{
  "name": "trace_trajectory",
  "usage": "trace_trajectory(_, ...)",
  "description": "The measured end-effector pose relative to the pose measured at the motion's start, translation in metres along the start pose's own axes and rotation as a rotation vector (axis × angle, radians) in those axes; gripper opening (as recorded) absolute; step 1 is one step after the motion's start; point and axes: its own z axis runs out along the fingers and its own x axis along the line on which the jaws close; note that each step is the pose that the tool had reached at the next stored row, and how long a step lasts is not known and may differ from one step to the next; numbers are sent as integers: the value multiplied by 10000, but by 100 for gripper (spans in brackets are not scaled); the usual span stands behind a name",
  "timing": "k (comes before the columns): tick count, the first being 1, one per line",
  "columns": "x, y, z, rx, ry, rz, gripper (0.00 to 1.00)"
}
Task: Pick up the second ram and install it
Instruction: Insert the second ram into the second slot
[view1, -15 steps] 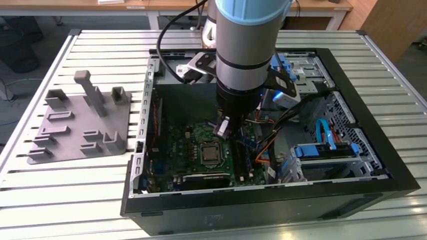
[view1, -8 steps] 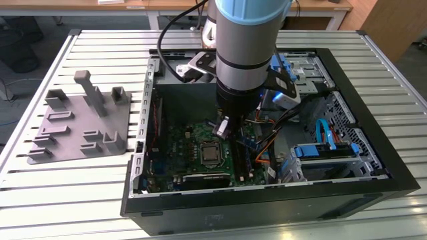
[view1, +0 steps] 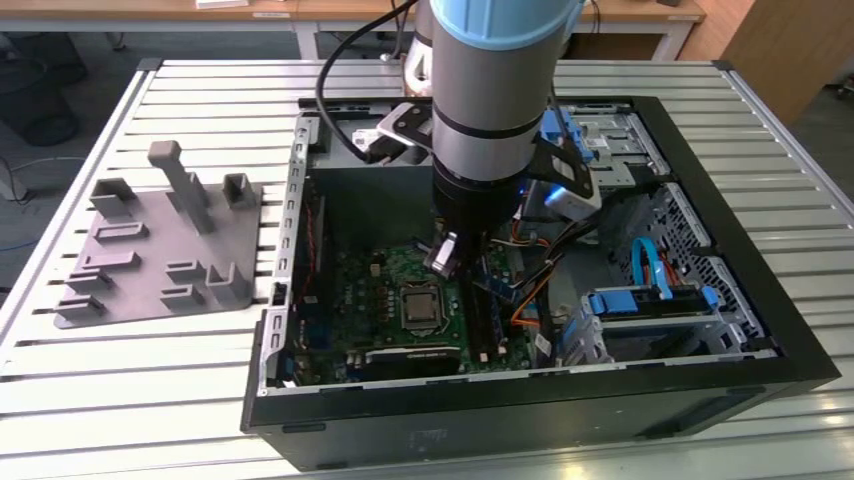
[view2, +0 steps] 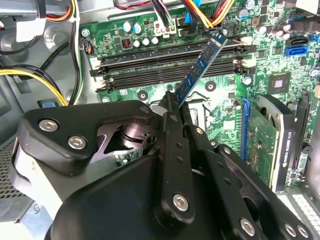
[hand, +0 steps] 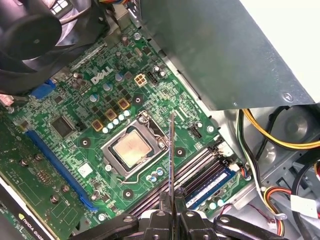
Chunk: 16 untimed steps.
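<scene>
The black 2-fingered gripper (view2: 176, 104) is clenching the second ram (view2: 200, 65), a long thin blue circuit-board stick. It is holding the stick tilted over the green motherboard (hand: 165, 95) inside the open black computer case (view1: 534, 415), near the long black memory slots (view2: 165, 65). Pickup looks done and seating is remaining, since the stick is apparently hanging clear of the slots. 1 blue module (hand: 212, 181) is already sitting in a slot.

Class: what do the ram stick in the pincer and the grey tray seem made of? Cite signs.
The ram stick: likely rigid circuit board, glossy blue, studded with tiny soldered parts. The grey tray: probably plastic, matte; uniform grey, moulded upright posts.
</scene>
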Motion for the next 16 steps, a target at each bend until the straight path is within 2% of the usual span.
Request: trace_trajectory(16,0,0,2,55,35,566,14)
